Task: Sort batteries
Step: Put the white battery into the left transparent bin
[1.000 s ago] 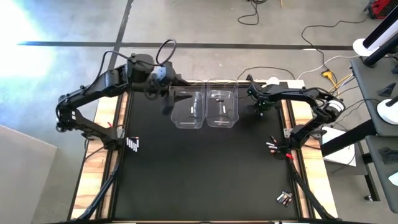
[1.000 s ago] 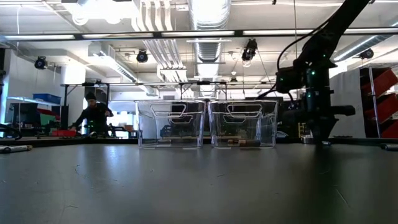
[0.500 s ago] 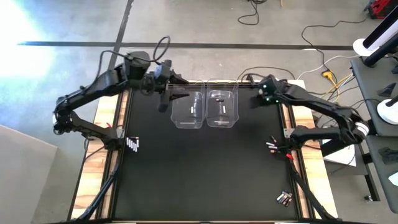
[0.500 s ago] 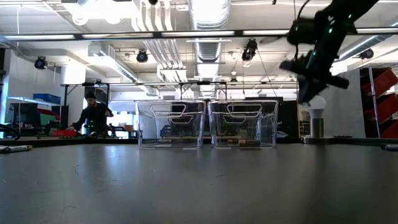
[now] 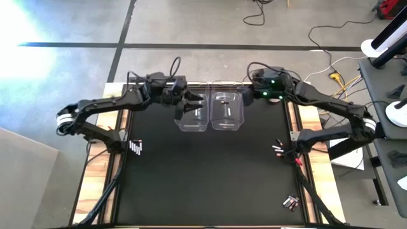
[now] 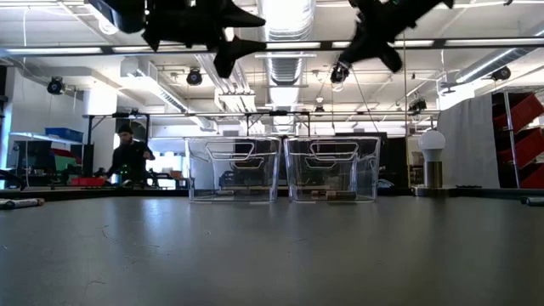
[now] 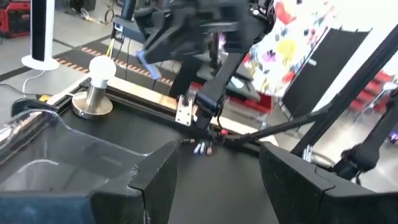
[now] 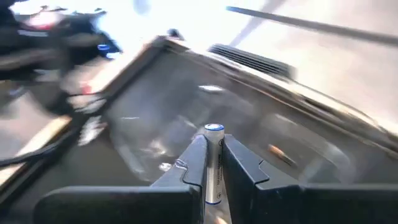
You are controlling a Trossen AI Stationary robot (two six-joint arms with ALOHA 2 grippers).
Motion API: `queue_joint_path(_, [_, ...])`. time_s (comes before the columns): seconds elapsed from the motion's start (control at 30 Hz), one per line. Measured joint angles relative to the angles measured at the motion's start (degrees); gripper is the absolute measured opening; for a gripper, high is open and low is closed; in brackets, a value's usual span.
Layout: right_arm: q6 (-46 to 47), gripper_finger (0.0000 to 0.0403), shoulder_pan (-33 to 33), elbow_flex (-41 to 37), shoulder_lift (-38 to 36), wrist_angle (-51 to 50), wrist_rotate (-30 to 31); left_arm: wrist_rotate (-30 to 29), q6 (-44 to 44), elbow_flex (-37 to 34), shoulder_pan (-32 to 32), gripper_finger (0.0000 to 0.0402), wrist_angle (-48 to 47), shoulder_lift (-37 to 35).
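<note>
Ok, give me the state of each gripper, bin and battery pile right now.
Left gripper: open, empty, above left clear plastic bin.
Right gripper: shut on silvery-white cylindrical battery, near right clear plastic bin.
Loose batteries: lying on black table.

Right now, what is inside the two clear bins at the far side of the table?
From above, the left bin holds one small battery and the right bin two. The left gripper covers part of the left bin, so more may lie hidden.

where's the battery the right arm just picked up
The silvery-white cylindrical battery is pinched in the shut right gripper, raised at the table's far edge just right of the right-hand clear plastic bin.
</note>
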Motion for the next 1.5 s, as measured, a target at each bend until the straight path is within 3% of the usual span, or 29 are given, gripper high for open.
queue_joint_path(0.47, [-9.0, 0.0027, 9.6, 16.2, 15.7, 14.5, -5.5, -0.2, -4.8, -3.3, -0.3, 0.0204, 18.7, 2.1])
queue_joint_path(0.9, [-8.5, 0.0027, 10.3, 18.9, 21.8, 22.4, -7.1, -1.0, -9.0, -3.3, -0.3, 0.0196, 23.5, 2.1])
queue_joint_path(1.03, [-8.4, 0.0027, 10.3, 18.9, 21.9, 22.7, -7.1, -4.4, -9.2, -3.3, -0.3, 0.0171, 23.8, 2.1])
queue_joint_path(1.2, [-7.8, 0.0027, 10.3, 18.9, 21.8, 22.6, -6.9, -4.7, -10.0, -3.3, -0.3, 0.0127, 23.9, 2.3])
queue_joint_path(1.5, [-8.1, 0.0028, 10.3, 18.9, 21.8, 22.1, -6.9, -4.9, -10.1, -3.3, -0.3, 0.0017, 23.7, 2.3])
